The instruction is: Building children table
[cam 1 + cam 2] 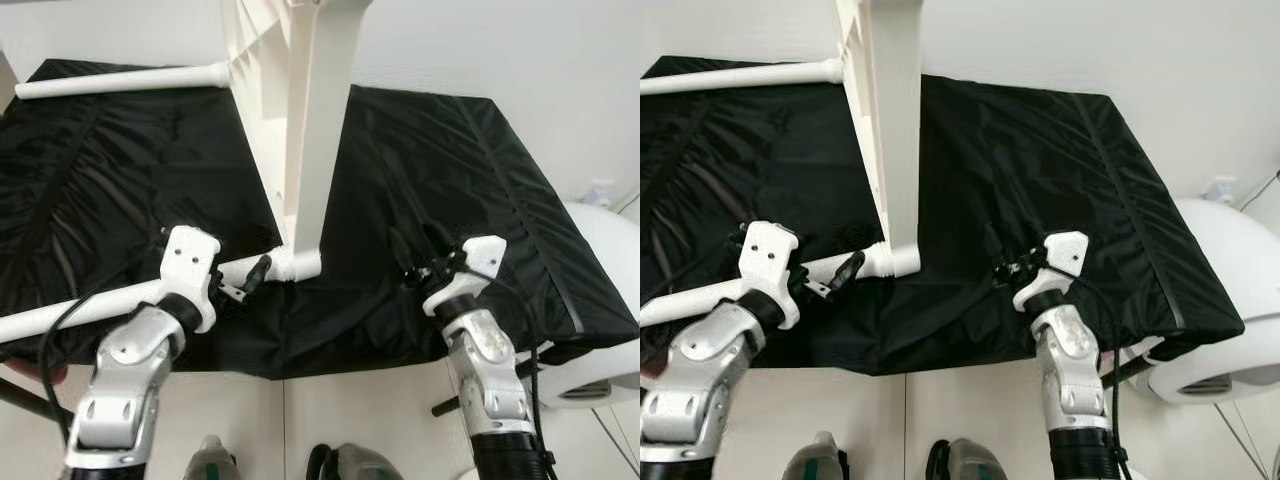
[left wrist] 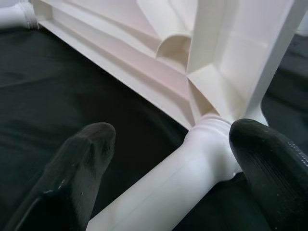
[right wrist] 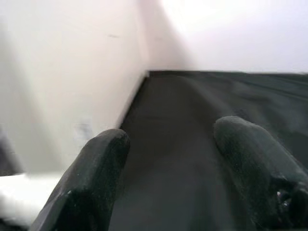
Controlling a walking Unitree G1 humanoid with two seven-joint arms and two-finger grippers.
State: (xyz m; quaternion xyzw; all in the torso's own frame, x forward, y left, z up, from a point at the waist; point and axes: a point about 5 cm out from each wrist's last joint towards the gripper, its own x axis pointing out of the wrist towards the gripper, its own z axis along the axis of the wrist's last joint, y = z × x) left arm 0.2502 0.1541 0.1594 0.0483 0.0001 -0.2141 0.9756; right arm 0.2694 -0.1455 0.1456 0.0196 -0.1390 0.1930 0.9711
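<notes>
**Q:** What carries the work, and where does the task's thing stand?

**A:** A surface draped in black cloth (image 1: pixel 450 200) takes up most of the eye views, set against a pale wall (image 1: pixel 1090 50). On it the white plastic children's table (image 1: pixel 300 120) stands tipped on edge, its ribbed underside facing the robot's left. One white leg (image 1: pixel 120 82) runs out level from its far corner toward the left. A second leg (image 1: pixel 90 308) runs out from the near corner socket (image 1: pixel 298 265), low over the cloth near its front edge.

**Q:** Where is each gripper, and how do its jaws stand?

**A:** The left gripper (image 2: pixel 192 159) sits at the near corner. Its jaws are spread wide to either side of the second leg, just where it meets the socket. One finger (image 2: pixel 82 163) is clear of the leg; the other (image 2: pixel 269 168) lies close against the socket, and contact cannot be confirmed. The right gripper (image 3: pixel 168 163) hovers over bare cloth to the right of the upturned table, jaws wide and holding nothing.

**Q:** What lies below?

**A:** The robot's feet (image 1: pixel 340 465) on a pale floor (image 1: pixel 350 410).
</notes>
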